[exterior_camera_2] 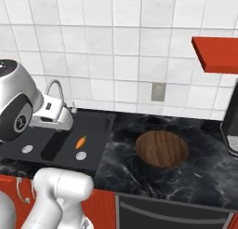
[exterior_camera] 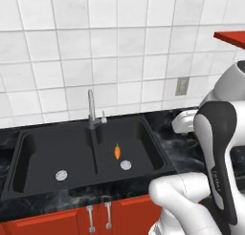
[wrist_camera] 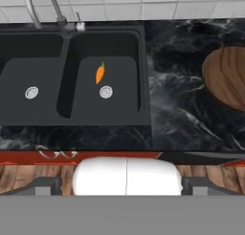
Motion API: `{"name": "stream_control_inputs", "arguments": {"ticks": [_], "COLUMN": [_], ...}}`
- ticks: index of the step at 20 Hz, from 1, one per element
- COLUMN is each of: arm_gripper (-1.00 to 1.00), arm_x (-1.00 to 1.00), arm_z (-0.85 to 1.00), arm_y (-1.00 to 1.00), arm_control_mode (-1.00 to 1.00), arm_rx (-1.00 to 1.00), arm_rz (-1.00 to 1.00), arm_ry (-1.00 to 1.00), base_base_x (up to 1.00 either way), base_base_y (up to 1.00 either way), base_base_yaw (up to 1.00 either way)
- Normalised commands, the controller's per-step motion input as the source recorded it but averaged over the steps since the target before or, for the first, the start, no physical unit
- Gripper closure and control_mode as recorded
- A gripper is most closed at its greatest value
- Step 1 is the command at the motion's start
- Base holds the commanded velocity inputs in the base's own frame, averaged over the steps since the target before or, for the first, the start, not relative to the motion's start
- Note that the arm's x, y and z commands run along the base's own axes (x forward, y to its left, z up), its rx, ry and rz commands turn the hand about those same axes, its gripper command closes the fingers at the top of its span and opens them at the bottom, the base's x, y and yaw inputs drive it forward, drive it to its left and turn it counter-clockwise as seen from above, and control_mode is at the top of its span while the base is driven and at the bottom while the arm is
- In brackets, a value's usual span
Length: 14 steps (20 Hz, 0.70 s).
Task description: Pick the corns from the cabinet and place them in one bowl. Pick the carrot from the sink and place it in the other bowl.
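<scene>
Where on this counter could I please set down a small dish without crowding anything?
The black marble counter lies bare between the sink and the dark brown bowl, and in front of the bowl. The sink's right basin holds the carrot; the left basin is free.

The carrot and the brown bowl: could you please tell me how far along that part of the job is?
Nothing looks done yet. The carrot lies in the sink's right basin, beside the drain, untouched. The dark brown bowl sits empty on the counter right of the sink. Picking up the carrot and placing it in the bowl remain.

I see an orange carrot (exterior_camera: 117, 152) (green top) in the black sink (exterior_camera: 43, 155), a dark brown wood-grained bowl (exterior_camera_2: 161, 149), black marbled table (exterior_camera_2: 204, 174).
</scene>
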Motion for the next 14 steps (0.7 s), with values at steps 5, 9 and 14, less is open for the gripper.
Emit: {"name": "stream_control_inputs", "arguments": {"ticks": [5, 9, 14], "arm_gripper": [-1.0, -1.0, -1.0], "arm_x": [0.0, 0.0, 0.0], "arm_z": [0.0, 0.0, 0.0], "arm_y": [0.0, 0.0, 0.0], "arm_control_mode": [1.0, 1.0, 1.0], "arm_rx": [0.0, 0.0, 0.0], "arm_rz": [0.0, 0.0, 0.0], "arm_ry": [0.0, 0.0, 0.0], "base_base_x": [0.64, 0.42, 0.0], "base_base_y": [0.01, -0.02, 0.0], "base_base_yaw": [-0.2, -0.09, 0.0]}}
